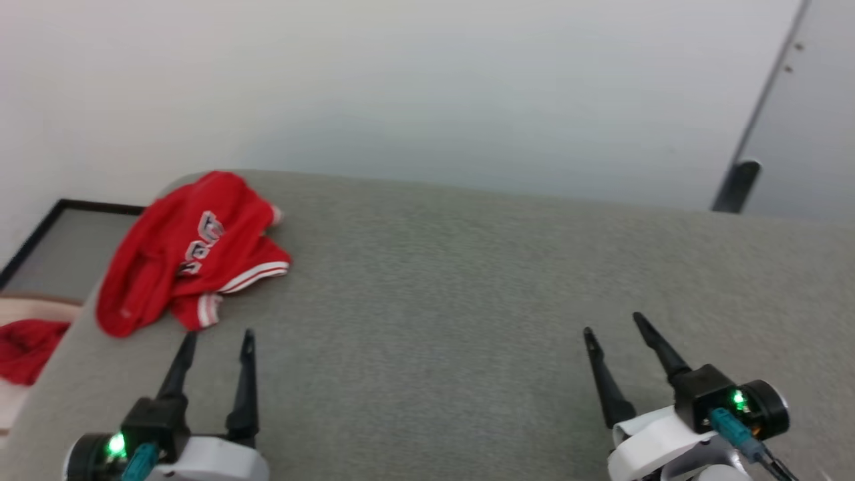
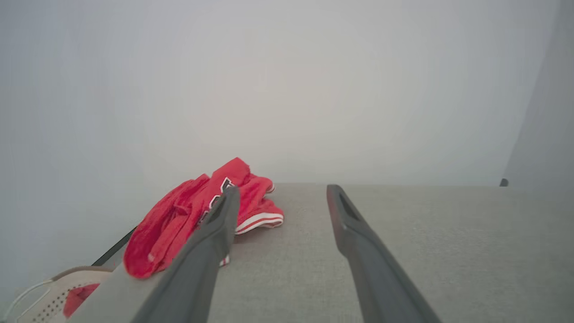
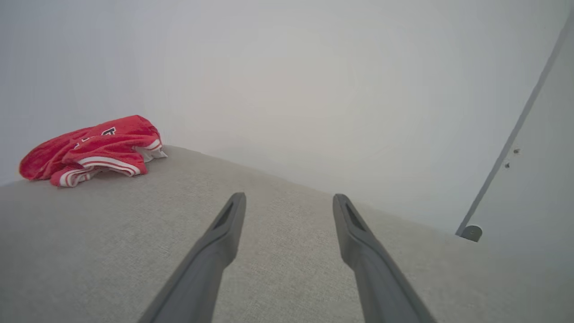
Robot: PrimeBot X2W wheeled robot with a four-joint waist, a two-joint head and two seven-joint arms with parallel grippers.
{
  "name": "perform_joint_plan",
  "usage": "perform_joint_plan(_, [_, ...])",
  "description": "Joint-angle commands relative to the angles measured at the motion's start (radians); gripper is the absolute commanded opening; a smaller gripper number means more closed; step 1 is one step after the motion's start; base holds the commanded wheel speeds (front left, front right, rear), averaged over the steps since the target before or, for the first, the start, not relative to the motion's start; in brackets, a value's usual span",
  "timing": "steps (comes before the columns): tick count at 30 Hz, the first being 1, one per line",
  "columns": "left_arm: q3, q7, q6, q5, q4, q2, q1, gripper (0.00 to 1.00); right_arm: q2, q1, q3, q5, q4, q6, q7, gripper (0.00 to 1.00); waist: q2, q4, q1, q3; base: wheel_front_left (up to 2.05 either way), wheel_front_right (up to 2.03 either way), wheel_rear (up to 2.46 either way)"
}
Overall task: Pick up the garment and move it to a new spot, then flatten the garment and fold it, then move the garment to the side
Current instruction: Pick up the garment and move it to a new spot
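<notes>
The garment [image 1: 190,250], a red jersey with white-and-red striped trim and outlined numerals, lies crumpled at the far left corner of the grey fabric table [image 1: 467,300]. The left wrist view has the garment [image 2: 188,220] partly behind one finger, and in the right wrist view the garment [image 3: 94,150] lies far off to the left. My left gripper [image 1: 220,334] stands open in front of the garment, its tips high above the table and well short of the garment, nothing between its fingers. My right gripper [image 1: 611,322] is open over bare table at the lower right, empty.
Left of the table, lower down, a beige perforated basket [image 2: 49,296] holds a bunched plain red cloth [image 1: 23,347]. A black-framed panel [image 1: 40,240] lies on the floor beyond it. A white wall backs the table; a door with a grey stopper [image 1: 738,184] stands at the right.
</notes>
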Motion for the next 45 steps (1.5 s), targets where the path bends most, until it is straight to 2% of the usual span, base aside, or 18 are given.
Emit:
perform_joint_plan(1, [0.01, -0.008, 0.006, 0.023, -0.001, 0.006, 0.014, 1.0, 0.002, -0.007, 0.014, -0.017, 0.003, 0.001, -0.009, 1.0, 0.0, 0.064, 0.0, -0.039, 0.0, 0.0, 0.0])
perform_joint_plan(8, [0.05, -0.008, 0.009, 0.019, -0.005, 0.015, 0.051, 1.0, 0.002, 0.006, 0.059, 0.013, 0.012, 0.001, -0.01, 1.0, 0.0, 0.144, 0.0, -0.069, 0.0, 0.0, 0.0])
perform_joint_plan(13, [0.069, -0.007, 0.004, 0.013, -0.008, 0.011, 0.067, 1.0, 0.002, 0.01, 0.069, 0.024, 0.017, 0.001, -0.01, 1.0, 0.0, 0.176, 0.0, -0.075, 0.0, 0.0, 0.0])
perform_joint_plan(20, [0.101, -0.007, -0.008, -0.023, 0.02, 0.016, 0.015, 1.0, 0.001, 0.002, 0.07, 0.017, 0.018, 0.001, -0.008, 1.0, 0.0, 0.171, 0.0, -0.05, 0.0, 0.0, 0.0])
perform_joint_plan(23, [0.11, 0.018, -0.024, -0.065, 0.054, 0.041, -0.05, 1.0, 0.002, -0.008, 0.062, 0.004, 0.018, 0.001, -0.006, 1.0, 0.0, 0.152, 0.0, -0.022, 0.0, 0.0, 0.0])
perform_joint_plan(30, [0.117, 0.183, -0.053, -0.204, 0.112, 0.147, -0.275, 1.0, -0.003, -0.059, 0.041, -0.056, -0.031, 0.001, 0.019, 1.0, 0.0, 0.09, 0.0, 0.133, 0.0, 0.0, 0.0])
perform_joint_plan(37, [0.038, 0.414, -0.058, -0.363, 0.2, 0.276, -0.517, 1.0, -0.046, -0.105, 0.024, -0.078, -0.113, 0.0, 0.056, 1.0, 0.0, 0.046, 0.0, 0.296, 0.0, 0.0, 0.0])
perform_joint_plan(41, [0.008, 0.542, -0.059, -0.464, 0.297, 0.341, -0.653, 1.0, -0.074, -0.125, 0.015, -0.079, -0.166, 0.0, 0.081, 1.0, 0.0, 0.03, 0.0, 0.37, 0.0, 0.0, 0.0])
perform_joint_plan(45, [-0.02, 0.641, -0.059, -0.507, 0.422, 0.374, -0.78, 1.0, -0.103, -0.137, 0.01, -0.072, -0.22, 0.0, 0.109, 1.0, 0.0, 0.015, 0.0, 0.434, 0.0, 0.0, 0.0])
